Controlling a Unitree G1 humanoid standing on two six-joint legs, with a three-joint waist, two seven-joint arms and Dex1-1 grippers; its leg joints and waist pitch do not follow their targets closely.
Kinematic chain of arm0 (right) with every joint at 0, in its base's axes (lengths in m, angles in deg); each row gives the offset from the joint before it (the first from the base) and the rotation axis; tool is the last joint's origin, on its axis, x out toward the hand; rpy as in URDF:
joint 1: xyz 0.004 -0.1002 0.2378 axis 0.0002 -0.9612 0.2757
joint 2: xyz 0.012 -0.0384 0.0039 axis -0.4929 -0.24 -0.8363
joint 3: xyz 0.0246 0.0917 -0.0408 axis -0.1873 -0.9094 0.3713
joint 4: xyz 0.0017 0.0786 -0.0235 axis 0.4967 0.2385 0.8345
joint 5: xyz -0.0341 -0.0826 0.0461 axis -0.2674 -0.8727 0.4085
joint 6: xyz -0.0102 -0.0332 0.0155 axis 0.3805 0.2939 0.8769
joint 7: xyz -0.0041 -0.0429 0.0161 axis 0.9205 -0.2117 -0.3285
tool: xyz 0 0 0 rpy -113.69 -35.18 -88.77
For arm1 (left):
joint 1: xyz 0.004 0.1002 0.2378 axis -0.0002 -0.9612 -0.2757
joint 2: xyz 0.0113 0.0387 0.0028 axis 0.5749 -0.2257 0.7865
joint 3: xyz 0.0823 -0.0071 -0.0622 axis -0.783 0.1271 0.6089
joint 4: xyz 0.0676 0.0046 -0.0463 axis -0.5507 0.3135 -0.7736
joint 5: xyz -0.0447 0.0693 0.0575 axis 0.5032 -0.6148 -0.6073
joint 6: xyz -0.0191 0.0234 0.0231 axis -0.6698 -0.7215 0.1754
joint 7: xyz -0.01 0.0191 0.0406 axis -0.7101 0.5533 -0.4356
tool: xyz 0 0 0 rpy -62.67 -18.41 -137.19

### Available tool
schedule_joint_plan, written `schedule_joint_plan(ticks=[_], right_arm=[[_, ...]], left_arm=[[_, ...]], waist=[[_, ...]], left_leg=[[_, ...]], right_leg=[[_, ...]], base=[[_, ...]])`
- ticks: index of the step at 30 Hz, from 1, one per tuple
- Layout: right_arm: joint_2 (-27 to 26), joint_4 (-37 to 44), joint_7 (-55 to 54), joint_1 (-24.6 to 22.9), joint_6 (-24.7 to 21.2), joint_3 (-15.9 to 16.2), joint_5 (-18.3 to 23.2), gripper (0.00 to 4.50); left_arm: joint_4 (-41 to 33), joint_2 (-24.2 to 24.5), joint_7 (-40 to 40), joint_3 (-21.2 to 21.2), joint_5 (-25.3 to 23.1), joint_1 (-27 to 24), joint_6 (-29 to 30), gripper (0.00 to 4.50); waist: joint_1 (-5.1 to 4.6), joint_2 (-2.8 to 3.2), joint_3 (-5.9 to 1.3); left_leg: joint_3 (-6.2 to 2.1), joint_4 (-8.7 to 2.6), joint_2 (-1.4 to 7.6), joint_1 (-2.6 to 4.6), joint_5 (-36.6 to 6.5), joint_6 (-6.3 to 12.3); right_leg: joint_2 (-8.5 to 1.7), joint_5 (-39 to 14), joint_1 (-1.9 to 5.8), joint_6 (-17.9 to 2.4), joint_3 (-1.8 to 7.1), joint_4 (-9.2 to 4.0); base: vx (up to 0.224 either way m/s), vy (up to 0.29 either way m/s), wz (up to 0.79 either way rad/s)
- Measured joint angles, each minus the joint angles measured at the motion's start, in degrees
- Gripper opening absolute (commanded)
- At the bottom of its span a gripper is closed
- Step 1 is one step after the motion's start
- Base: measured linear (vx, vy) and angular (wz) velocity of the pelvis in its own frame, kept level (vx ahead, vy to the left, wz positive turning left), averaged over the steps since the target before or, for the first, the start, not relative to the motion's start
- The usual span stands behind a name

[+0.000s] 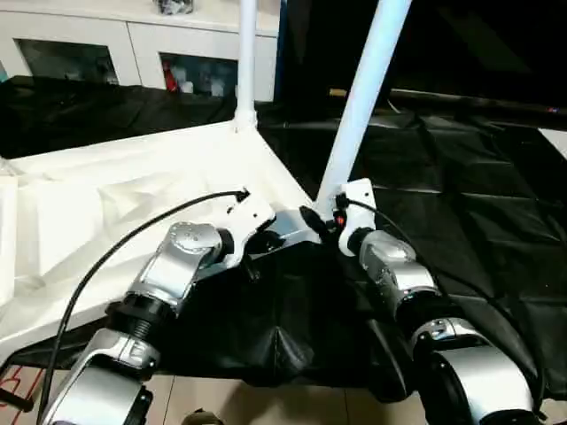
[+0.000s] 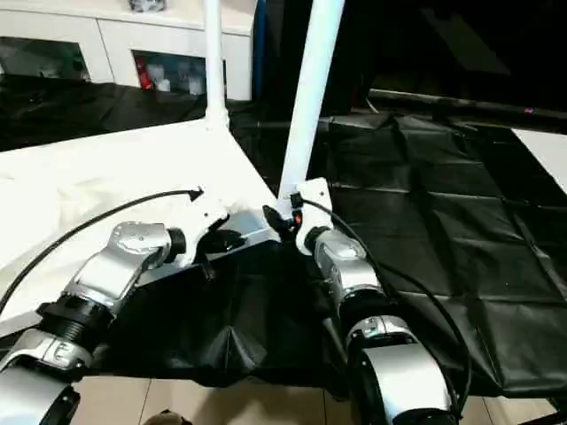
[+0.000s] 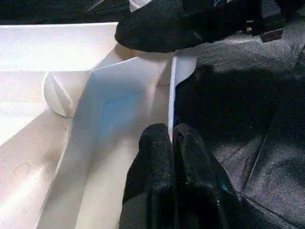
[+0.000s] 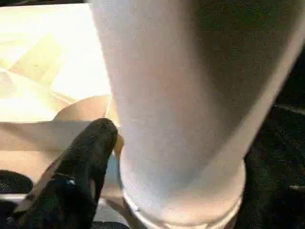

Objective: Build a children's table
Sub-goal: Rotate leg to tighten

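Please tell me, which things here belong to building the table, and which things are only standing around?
Belong to the job:
- table top, underside up
- near leg at the right gripper
- far leg, standing in its corner

Standing around:
- white cabinet
- black sheet

The table top [image 1: 133, 204] lies upside down on the cloth [image 1: 461, 204] ahead of me, to my left. One leg [image 1: 246, 62] stands in its far corner; a second leg [image 1: 363, 97] rises tilted from the near corner, between my arms. My left gripper [image 3: 172, 143] pinches the top's near edge beside that corner. My right gripper [image 4: 102, 143] touches the second leg's base. A cabinet [image 1: 115, 53] stands behind.
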Motion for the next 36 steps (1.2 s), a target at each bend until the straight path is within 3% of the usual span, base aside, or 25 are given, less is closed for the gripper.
schedule_joint_plan(ticks=[4, 8, 13, 18, 23, 31, 36], right_arm=[[0.5, 0.0, 4.0, -0.1, 1.0, 0.5, -0.1, 4.03], [4.3, 2.0, 15.9, -2.1, 2.3, 3.9, -0.2, 4.03], [9.7, 6.1, 31.3, -4.2, 2.9, 8.7, -1.4, 4.03], [13.2, 9.4, 41.6, -4.9, 0.5, 11.0, -1.2, 4.03], [13.8, 10.7, 44.5, -5.6, 0.1, 11.2, -0.8, 3.87], [13.8, 11.5, 45.6, -5.8, -1.4, 11.2, -0.4, 3.08], [13.8, 12.5, 45.4, -6.5, -2.4, 11.1, 0.0, 2.83]], left_arm=[[-0.9, 1.8, 2.1, -0.1, 0.2, -0.9, -1.8, 0.00], [-3.2, 4.9, 8.0, -0.3, 1.1, -2.6, -3.4, 0.00], [-4.8, 8.9, 16.4, -1.6, 3.3, -4.0, -7.3, 0.00], [-5.4, 11.1, 21.3, -1.9, 4.8, -4.7, -7.7, 0.00], [-5.4, 11.5, 23.4, -2.0, 5.3, -4.7, -7.7, 0.00], [-5.5, 11.7, 24.9, -2.0, 5.6, -4.7, -7.7, 0.00], [-5.5, 11.7, 25.0, -2.0, 5.6, -4.8, -7.7, 0.00]], waist=[[-0.35, 0.02, 0.01], [-0.61, 0.03, 0.01], [-0.15, 0.05, 0.02], [0.39, 0.03, 0.03], [0.58, 0.01, 0.03], [0.87, 0.02, 0.03], [1.03, 0.01, 0.03]], left_leg=[[0.00, -0.01, 0.00, -0.03, 0.0, 0.00], [0.00, -0.07, 0.02, -0.04, 0.0, 0.01], [0.01, -0.04, 0.03, -0.10, 0.0, 0.02], [0.01, 0.00, 0.04, -0.06, 0.0, 0.03], [0.01, 0.00, 0.04, -0.08, 0.0, 0.03], [0.01, 0.01, 0.04, -0.10, 0.0, 0.03], [0.01, 0.02, 0.04, -0.08, 0.0, 0.03]], right_leg=[[0.01, 0.0, -0.03, 0.0, 0.01, -0.01], [0.04, -0.1, -0.05, 0.1, 0.00, -0.04], [0.03, -0.1, -0.06, 0.0, -0.01, -0.07], [0.04, -0.1, -0.02, 0.0, -0.01, -0.02], [0.03, -0.1, -0.02, 0.0, -0.01, -0.01], [0.03, -0.1, -0.04, 0.0, -0.01, -0.02], [0.03, -0.1, -0.03, 0.0, -0.01, -0.01]], base=[[0.000, 0.000, 0.00], [0.000, 0.000, 0.00], [0.000, 0.000, 0.00], [0.000, 0.000, 0.00], [0.000, 0.000, 0.00], [0.000, 0.000, 0.00], [0.000, 0.000, 0.00]])
